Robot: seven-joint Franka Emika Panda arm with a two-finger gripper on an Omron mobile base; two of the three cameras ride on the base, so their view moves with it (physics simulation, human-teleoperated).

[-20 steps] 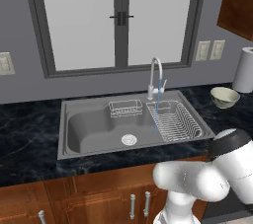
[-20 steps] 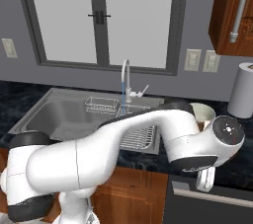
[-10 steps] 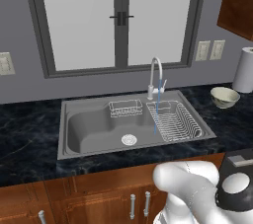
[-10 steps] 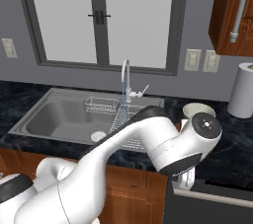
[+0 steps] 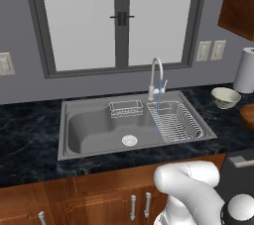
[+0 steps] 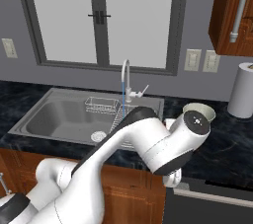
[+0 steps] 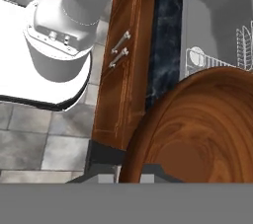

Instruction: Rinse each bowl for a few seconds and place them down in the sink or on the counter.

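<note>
Hand view: item one, wooden bowl [image 7: 197, 129], carried at the end effector [image 7: 129, 176]; water running in the sink [image 5: 94, 130].
I read the end effector as closed tight on the wooden bowl's rim, the bowl's hollow rising directly ahead of the fingertips, so I judge it is held out over the counter right of the sink. Beyond the bowl lie the dark surface [image 7: 165, 40], then the sink's wire rack [image 7: 237, 55]. Item two, cream bowl [image 5: 225, 96], rests on the surface close to the end effector, near the paper-towel roll [image 5: 245, 70]. Faucet [image 5: 156, 78] stream falls at the rack's edge.
</note>
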